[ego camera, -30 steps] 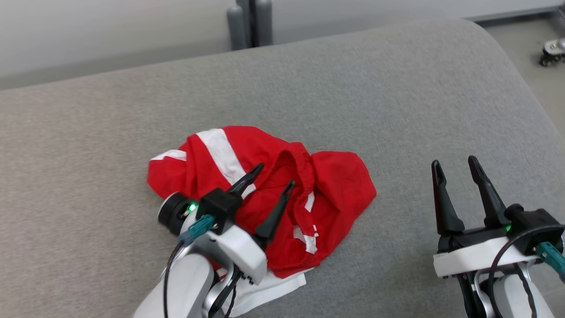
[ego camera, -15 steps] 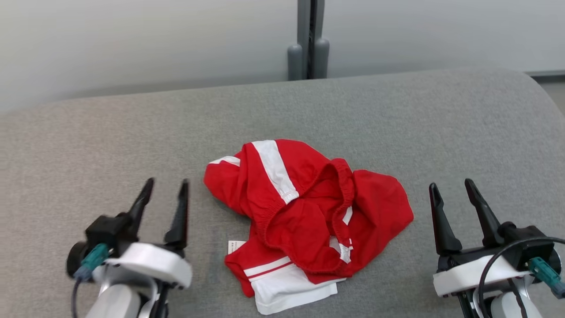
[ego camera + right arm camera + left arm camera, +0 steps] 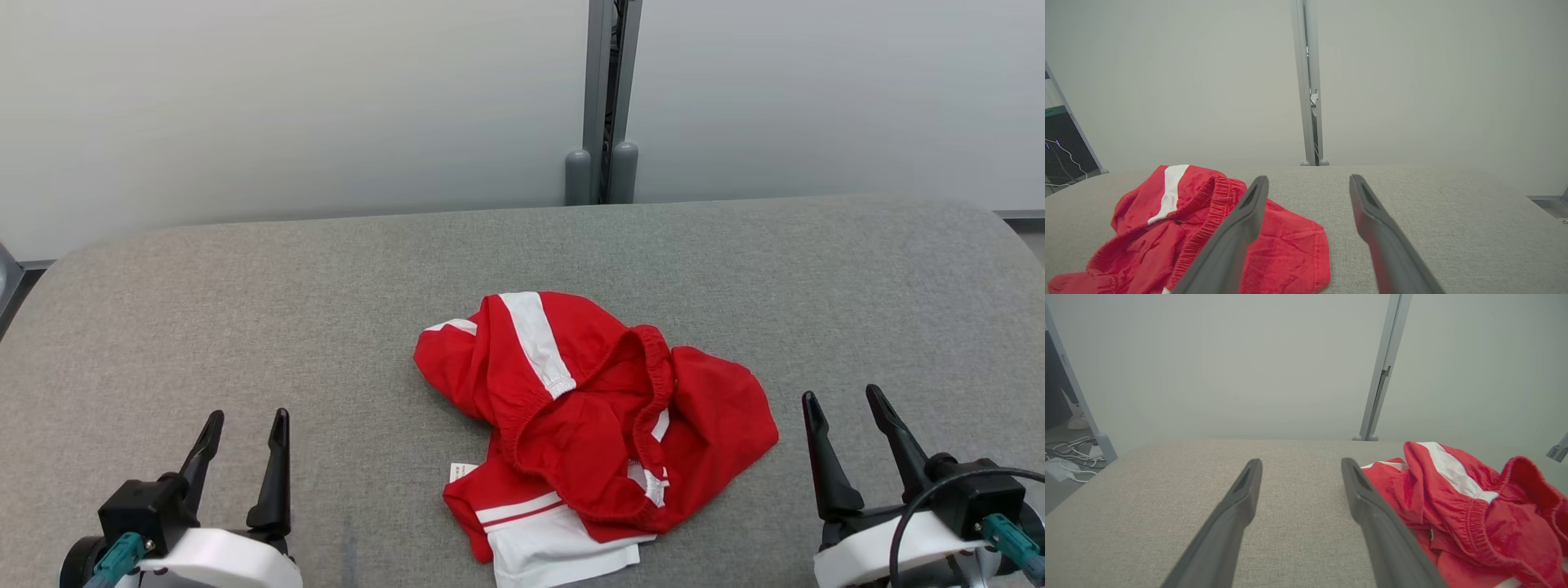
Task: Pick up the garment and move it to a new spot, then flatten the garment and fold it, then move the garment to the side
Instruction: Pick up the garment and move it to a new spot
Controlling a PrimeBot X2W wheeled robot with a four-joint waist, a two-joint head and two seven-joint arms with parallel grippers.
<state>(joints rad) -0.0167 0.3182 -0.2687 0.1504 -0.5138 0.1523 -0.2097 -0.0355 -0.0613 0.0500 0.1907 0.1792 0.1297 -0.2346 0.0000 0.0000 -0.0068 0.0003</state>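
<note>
The garment lies crumpled near the middle of the grey fabric table, red with white stripes, a white sleeve at its near edge and a small white tag at its left. My left gripper stands open at the lower left, well clear of the cloth. My right gripper stands open at the lower right, just right of the cloth. In the left wrist view the garment lies to the right of the open left gripper. In the right wrist view the garment lies left of and under the open right gripper.
A pale partition wall with a grey post runs behind the table. The table's corners are rounded. Cables lie on the floor beyond its left end.
My left gripper has drawn back off the garment to the lower left, empty. The head camera has tilted up and shifted, so the whole scene sits lower. The right gripper stays open.
</note>
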